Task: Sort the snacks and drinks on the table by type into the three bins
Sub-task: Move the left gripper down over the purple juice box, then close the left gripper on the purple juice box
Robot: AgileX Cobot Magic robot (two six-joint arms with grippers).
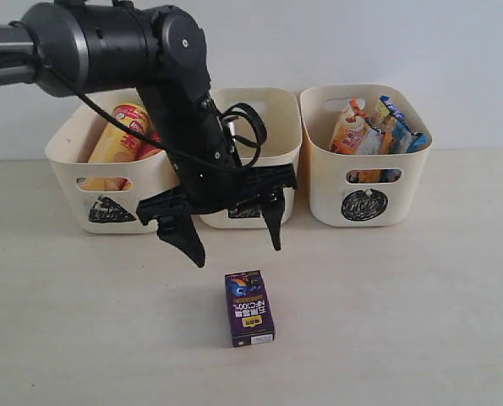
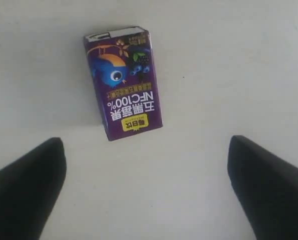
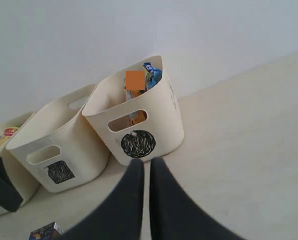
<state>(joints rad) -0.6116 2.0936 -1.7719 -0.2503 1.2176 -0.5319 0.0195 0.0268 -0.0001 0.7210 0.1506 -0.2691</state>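
One purple carton; three bins; left gripper spread empty, right gripper clenched.

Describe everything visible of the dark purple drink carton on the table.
The dark purple cardboard carton lies flat, printed face up, on the pale table. It shows a blue bird, berries, white lettering and a yellow label, with a pale folded end. Only the table touches it; the open left gripper hangs above, apart.

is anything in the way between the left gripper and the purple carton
Nothing visible is. The left gripper hangs open close by the dark purple carton, which lies flat and alone on the table. In the left wrist view, only bare tabletop shows between the fingers and the carton.
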